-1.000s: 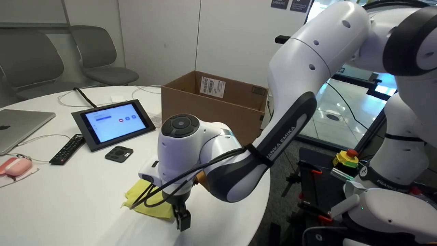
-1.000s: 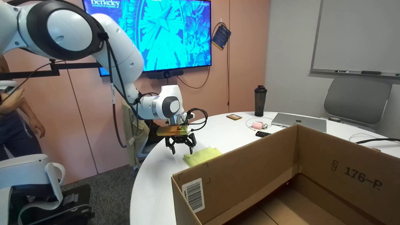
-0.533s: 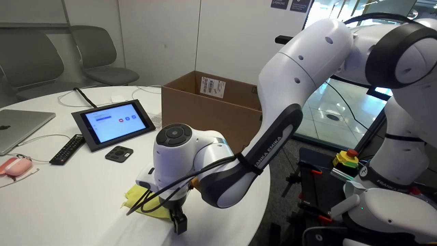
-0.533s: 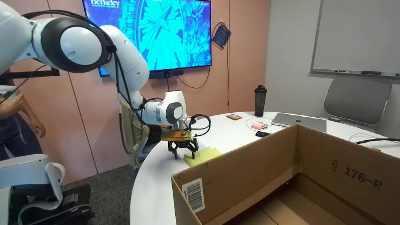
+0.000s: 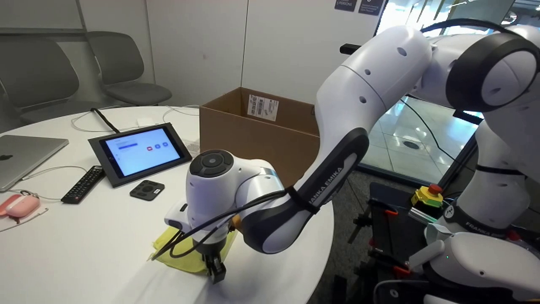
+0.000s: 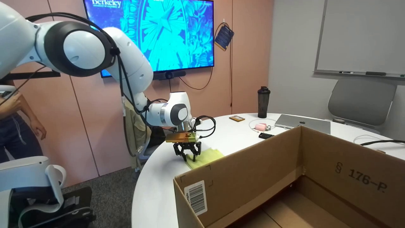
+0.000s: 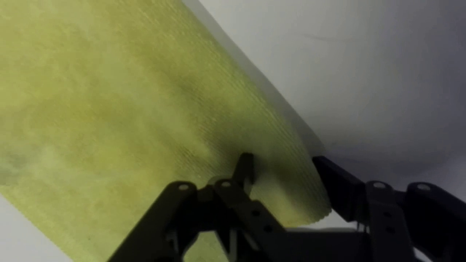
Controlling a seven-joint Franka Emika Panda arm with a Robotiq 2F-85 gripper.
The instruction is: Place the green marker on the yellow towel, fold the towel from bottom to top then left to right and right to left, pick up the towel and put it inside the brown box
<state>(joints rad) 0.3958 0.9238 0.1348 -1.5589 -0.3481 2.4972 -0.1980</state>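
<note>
The yellow towel lies on the white table, looking like a compact folded pad, in both exterior views. Over its near edge stands my gripper, pointing down with the fingertips at about table height. In the wrist view the towel fills the left side, and one corner of it sits between the parted fingers of the gripper. One finger is over the cloth; the other is right beside its outer edge, seemingly touching. The green marker does not show; it is hidden or out of view. The brown box stands open-topped on the table.
On the table are a tablet, a remote, a small black puck, a pink case and a laptop. A dark bottle stands at the far side. The box's high wall rises near the towel.
My gripper has come down and shifted over the towel's edge. Its fingers, wide apart before, have drawn closer together. The box has stayed put.
</note>
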